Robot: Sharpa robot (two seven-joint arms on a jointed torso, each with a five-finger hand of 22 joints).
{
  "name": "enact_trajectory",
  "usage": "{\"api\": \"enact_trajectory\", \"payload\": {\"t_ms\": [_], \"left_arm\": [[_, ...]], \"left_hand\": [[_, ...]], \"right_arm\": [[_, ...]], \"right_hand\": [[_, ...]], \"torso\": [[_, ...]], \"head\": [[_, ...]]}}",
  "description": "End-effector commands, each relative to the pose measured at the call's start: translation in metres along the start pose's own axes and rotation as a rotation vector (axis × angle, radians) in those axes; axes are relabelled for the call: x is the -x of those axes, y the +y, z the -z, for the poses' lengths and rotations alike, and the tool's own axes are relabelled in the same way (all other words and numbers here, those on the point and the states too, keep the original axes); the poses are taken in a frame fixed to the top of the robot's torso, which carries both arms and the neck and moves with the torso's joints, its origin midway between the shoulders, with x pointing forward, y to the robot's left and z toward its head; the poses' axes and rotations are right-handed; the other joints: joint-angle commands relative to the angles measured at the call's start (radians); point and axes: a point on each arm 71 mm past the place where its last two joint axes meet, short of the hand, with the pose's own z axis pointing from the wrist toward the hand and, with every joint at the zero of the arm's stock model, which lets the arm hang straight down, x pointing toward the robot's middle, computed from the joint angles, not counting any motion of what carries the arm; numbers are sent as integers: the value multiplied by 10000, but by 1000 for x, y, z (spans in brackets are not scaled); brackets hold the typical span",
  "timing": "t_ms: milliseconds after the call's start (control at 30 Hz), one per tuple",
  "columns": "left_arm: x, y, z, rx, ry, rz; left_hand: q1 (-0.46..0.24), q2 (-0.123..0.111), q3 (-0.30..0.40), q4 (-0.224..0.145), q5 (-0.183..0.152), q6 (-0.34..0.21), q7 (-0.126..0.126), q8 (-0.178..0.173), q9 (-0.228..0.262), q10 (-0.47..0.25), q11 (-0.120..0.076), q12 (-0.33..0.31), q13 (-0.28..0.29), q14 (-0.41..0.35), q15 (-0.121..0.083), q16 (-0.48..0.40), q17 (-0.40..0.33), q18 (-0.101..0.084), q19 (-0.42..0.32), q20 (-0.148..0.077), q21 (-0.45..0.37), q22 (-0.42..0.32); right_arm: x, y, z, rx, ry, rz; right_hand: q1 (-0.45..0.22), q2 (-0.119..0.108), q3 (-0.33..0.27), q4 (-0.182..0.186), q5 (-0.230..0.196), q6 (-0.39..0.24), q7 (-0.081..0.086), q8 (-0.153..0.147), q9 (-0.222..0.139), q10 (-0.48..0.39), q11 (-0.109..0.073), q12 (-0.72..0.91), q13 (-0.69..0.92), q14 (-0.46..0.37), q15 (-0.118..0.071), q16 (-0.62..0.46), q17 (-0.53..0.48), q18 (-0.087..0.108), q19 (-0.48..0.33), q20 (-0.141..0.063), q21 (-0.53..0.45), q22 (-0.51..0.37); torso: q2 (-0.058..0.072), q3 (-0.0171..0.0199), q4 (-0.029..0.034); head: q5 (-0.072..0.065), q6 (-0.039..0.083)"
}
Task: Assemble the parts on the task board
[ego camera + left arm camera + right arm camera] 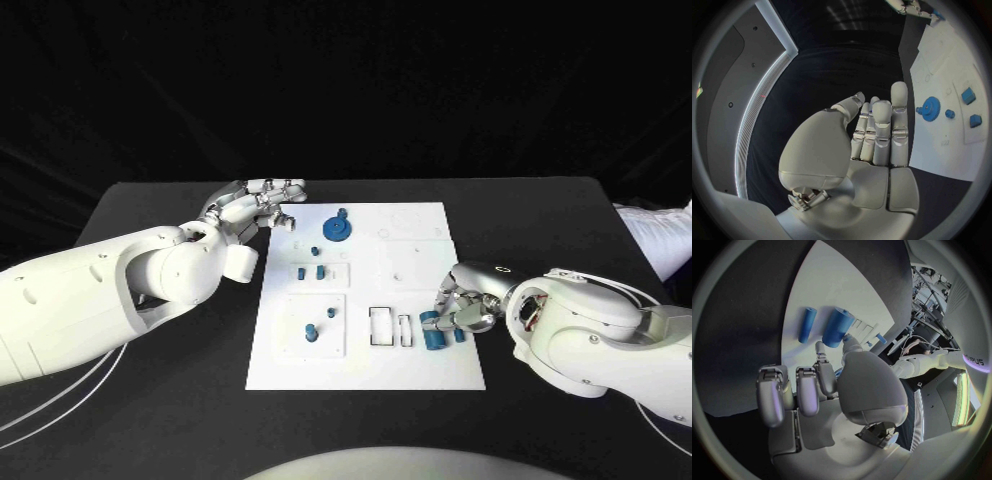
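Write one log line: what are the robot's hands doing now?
left hand: open, off task board | right hand: fingers touching blue cylinder | blue gear: untouched

No text, label, number or brand mark can be read on the task board (368, 300), on the blue parts (338, 227) or on the black surface (562, 210). The board carries only outlined frames and faint raised shapes, too small to tell whether any lettering is there. In the right wrist view a pale band at the circle's rim (974, 361) bears a few dark letters, but they are too small and bent to make out with any certainty.
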Motion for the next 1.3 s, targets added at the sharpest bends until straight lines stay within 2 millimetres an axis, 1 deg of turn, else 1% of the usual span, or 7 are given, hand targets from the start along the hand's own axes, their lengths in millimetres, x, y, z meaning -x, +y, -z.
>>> {"api": "enact_trajectory", "payload": {"t_ms": [33,367,433,533,633,1167,1300], "left_arm": [[-2,-1,0,-78,179,25],[0,-1,0,-63,150,16],[0,-1,0,-59,151,16],[0,-1,0,-57,151,16],[0,-1,0,-54,151,15],[0,0,0,-39,151,15],[1,0,0,-36,149,15]], "left_hand": [[81,-1,-68,-2,0,-88,-15,43,-14,-59,-8,57,15,-96,1,-47,-12,155,-61,12,-33,-11],[81,-1,-68,-2,0,-88,-15,43,-14,-59,-8,57,15,-96,1,-47,-12,155,-61,12,-33,-11],[81,-1,-68,-2,0,-88,-15,43,-14,-59,-8,57,15,-96,1,-47,-12,155,-61,12,-33,-11],[81,-1,-68,-2,0,-88,-15,43,-14,-59,-8,57,15,-96,1,-47,-12,155,-61,12,-33,-11],[81,-1,-68,-2,0,-88,-15,43,-14,-59,-8,57,15,-96,1,-47,-12,155,-61,12,-33,-11],[81,-1,-68,-2,0,-88,-15,43,-14,-59,-8,57,15,-96,1,-47,-12,155,-61,12,-33,-11],[81,-1,-68,-2,0,-88,-15,43,-14,-59,-8,57,15,-96,1,-47,-12,155,-61,12,-33,-11]], "right_arm": [[-3,0,-1,-34,165,454],[-5,1,-3,2,3,715],[-5,1,-3,20,-79,763],[-5,2,-3,50,-173,808],[-4,2,-2,83,-235,827],[-2,2,4,173,-505,944],[-2,1,6,151,-454,1008]], "right_hand": [[-20,65,-54,25,-37,-43,-39,50,8,52,-6,32,196,842,29,28,1492,-106,561,43,38,1923],[-54,43,-226,22,-148,-89,-42,109,61,-5,-10,-59,143,836,23,19,1477,-108,562,36,40,1930],[-117,18,-364,33,-309,-135,-39,146,96,-24,-6,-94,139,834,26,17,1476,-106,556,37,35,1924],[-286,-26,-613,48,-722,-217,-30,218,163,-63,4,-169,121,831,34,12,1469,-103,546,44,28,1916],[-368,-40,-719,55,-889,-258,-27,263,202,-73,8,-198,124,830,38,11,1469,-103,546,48,27,1917],[-396,-136,-812,56,-977,-286,-27,312,241,-92,8,-242,110,832,40,16,1479,-107,556,51,35,1933],[-396,-137,-812,56,-978,-285,-28,314,242,-86,8,-233,119,831,40,15,1477,-109,561,51,40,1940]], "torso": [[0,-4,18],[-5,-2,-10],[-7,-2,-4],[-6,2,-3],[-3,5,1],[-6,6,-3],[-5,-1,-9]], "head": [[-1,-9],[33,-31],[26,-27],[26,-25],[27,-30],[-13,-33],[-25,-38]]}}
